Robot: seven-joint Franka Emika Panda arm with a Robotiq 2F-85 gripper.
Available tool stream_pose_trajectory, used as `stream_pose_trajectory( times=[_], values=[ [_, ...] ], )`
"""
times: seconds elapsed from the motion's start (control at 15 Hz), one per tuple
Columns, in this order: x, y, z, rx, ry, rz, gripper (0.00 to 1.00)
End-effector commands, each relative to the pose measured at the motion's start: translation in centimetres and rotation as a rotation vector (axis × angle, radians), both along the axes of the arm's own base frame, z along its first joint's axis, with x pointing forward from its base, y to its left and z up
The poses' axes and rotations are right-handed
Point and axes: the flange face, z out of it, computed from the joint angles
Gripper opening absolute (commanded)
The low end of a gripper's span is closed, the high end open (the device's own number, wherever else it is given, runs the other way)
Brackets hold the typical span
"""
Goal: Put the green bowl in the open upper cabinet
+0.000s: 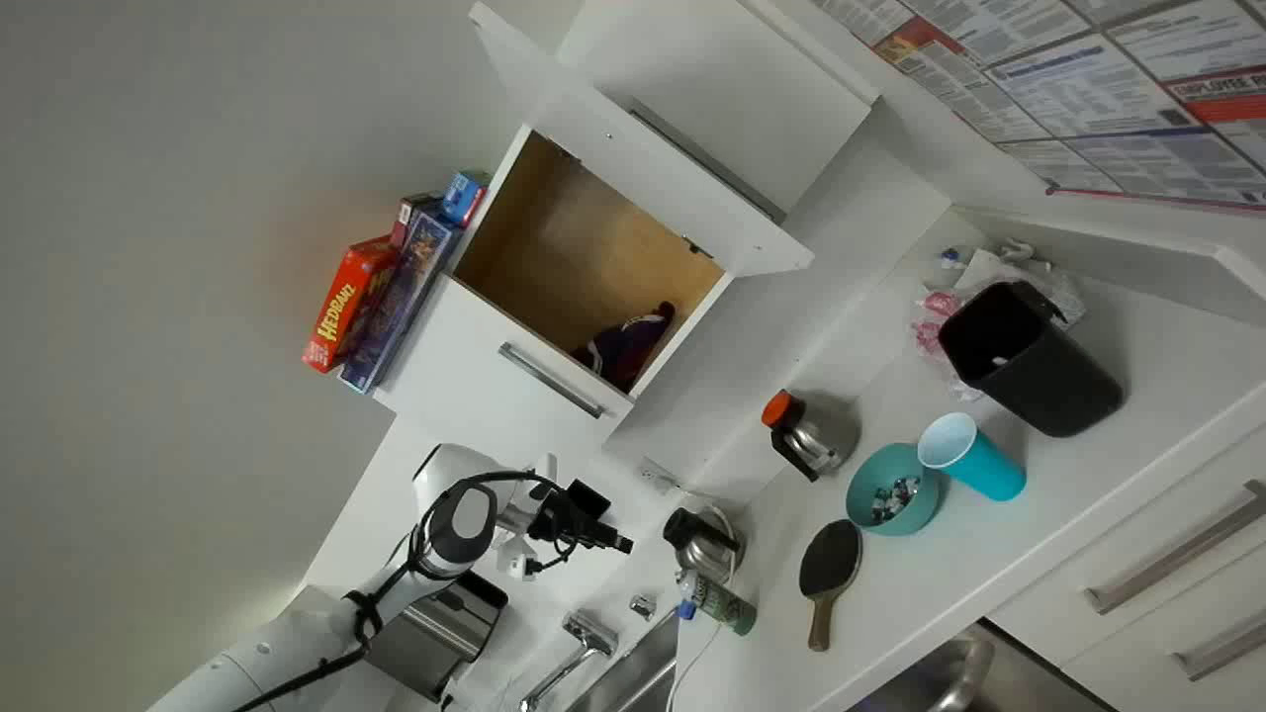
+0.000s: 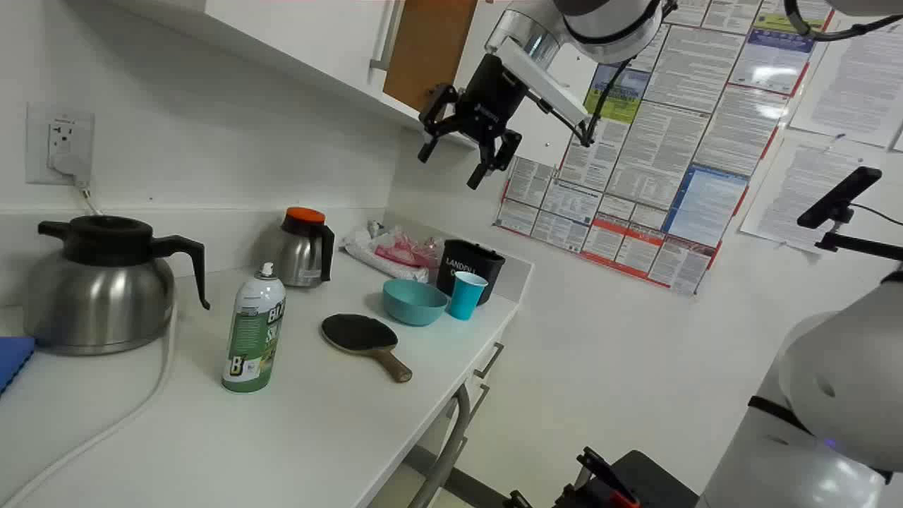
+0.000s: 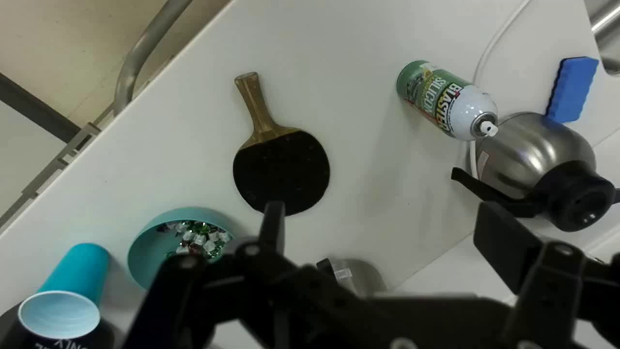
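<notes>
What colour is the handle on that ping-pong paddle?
Brown! The ping-pong paddle's handle shows best in the wrist view.

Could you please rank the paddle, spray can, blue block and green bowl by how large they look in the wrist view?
1. Paddle
2. Spray can
Last: Blue block
Green bowl: unsure, since the hand partly covers it.

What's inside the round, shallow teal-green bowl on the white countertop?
In the wrist view, the round, shallow teal-green bowl holds small shiny pieces, white, green and reddish. The bottom beneath them is covered, and the black gripper hides part of the bowl there.
</notes>
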Motion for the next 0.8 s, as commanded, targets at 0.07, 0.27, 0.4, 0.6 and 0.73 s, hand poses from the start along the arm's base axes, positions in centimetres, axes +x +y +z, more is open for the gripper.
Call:
stream_pose_trajectory(
  times=[0.07,0.27,0.4,0.6,0.73],
  values=[
    [0.0,0.0,0.0,0.0,0.001,0.0,1.0],
    [0.0,0.0,0.0,0.0,0.001,0.0,1.0],
    [0.4,-0.3,-0.2,-0.015,-0.005,-0.028,1.0],
    [1.9,-1.9,-2.1,-0.026,0.005,-0.114,1.0],
    [3.2,-3.2,-4.1,-0.021,0.011,-0.209,1.0]
  ],
)
